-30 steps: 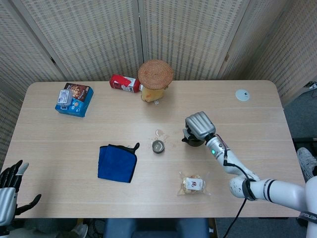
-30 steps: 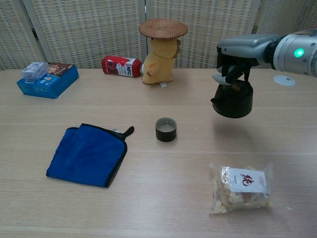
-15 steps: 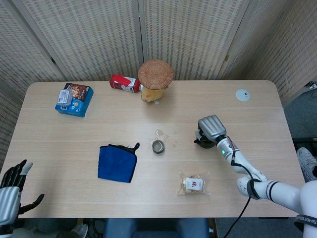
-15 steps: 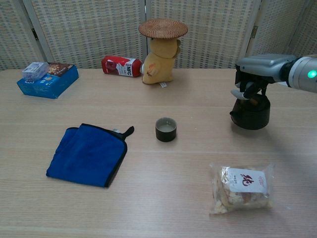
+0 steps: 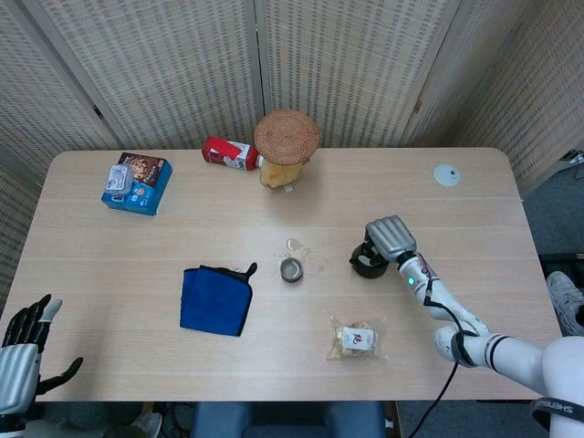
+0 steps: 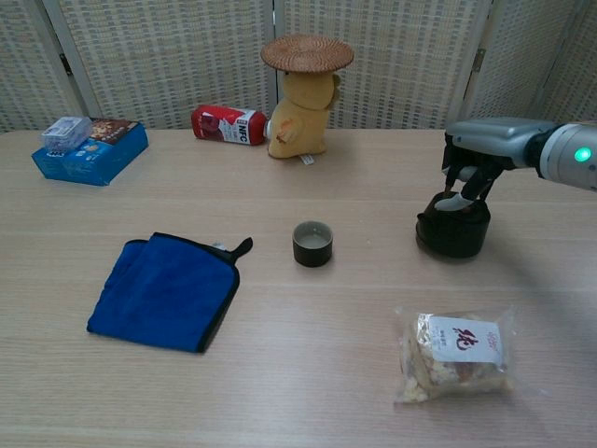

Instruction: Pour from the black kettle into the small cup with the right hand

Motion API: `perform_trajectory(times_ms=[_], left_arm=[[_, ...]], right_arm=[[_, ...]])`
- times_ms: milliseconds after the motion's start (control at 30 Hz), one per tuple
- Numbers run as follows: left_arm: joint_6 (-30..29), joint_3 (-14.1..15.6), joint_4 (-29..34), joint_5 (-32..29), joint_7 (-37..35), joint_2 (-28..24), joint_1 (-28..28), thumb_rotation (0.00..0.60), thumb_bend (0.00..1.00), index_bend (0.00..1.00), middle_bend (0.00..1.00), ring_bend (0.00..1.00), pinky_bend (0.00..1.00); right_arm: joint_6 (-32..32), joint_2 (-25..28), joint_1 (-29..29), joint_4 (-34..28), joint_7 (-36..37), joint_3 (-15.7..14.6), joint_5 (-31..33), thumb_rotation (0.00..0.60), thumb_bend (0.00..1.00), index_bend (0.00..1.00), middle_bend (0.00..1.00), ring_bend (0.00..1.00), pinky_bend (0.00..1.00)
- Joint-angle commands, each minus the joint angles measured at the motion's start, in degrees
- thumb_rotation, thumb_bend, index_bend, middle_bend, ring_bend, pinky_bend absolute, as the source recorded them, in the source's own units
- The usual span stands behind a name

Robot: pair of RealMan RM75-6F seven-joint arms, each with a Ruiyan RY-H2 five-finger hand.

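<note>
I have the black kettle [image 6: 452,227] down on the table [image 5: 128,265], sitting at about three o'clock from the small cup [image 6: 312,243] and well apart from it. My right hand [image 6: 474,159] is over the kettle's top with its fingers [image 6: 453,199] curled down around the handle; from the chest view it looks like a grip, though I can't be sure how firmly it closes. My left hand [image 5: 26,351] hangs off the table's near-left corner, fingers spread, holding nothing. The cup seems to hold some pale liquid already. To finish well I'd settle the kettle flat, loosen the fingers slowly, and lift straight up so nothing drags it toward the snack bag [image 6: 457,355] at six o'clock.
</note>
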State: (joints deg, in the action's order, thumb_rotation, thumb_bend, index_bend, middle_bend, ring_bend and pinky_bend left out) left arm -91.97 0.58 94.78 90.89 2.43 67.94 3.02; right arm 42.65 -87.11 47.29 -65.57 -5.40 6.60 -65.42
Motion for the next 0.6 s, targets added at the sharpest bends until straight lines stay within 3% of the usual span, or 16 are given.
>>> perform_trajectory(times_ms=[33, 167, 600], left_arm=[[-0.1, 0.0, 0.0, 0.0, 0.1, 0.0, 0.0, 0.6, 0.22, 0.06, 0.0, 0.0, 0.0], [0.0, 0.1, 0.1, 0.1, 0.2, 0.0, 0.0, 0.6, 0.22, 0.06, 0.0, 0.0, 0.0], [0.2, 0.3, 0.1, -0.1, 0.3, 0.0, -0.1, 0.6, 0.22, 0.06, 0.0, 0.0, 0.0]], right_arm=[[-0.3, -0.2, -0.3, 0.6, 1.2, 0.2, -0.7, 0.47, 0.06, 1.0, 0.99, 0.93, 0.53], [-0.6, -0.3, -0.6, 1.1, 2.5, 0.3, -1.7, 0.468, 0.0, 1.0, 0.99, 0.93, 0.53], [-0.6, -0.8, -0.5, 1.7, 0.0, -0.2, -3.7, 0.468, 0.0, 1.0, 0.98, 0.92, 0.53]])
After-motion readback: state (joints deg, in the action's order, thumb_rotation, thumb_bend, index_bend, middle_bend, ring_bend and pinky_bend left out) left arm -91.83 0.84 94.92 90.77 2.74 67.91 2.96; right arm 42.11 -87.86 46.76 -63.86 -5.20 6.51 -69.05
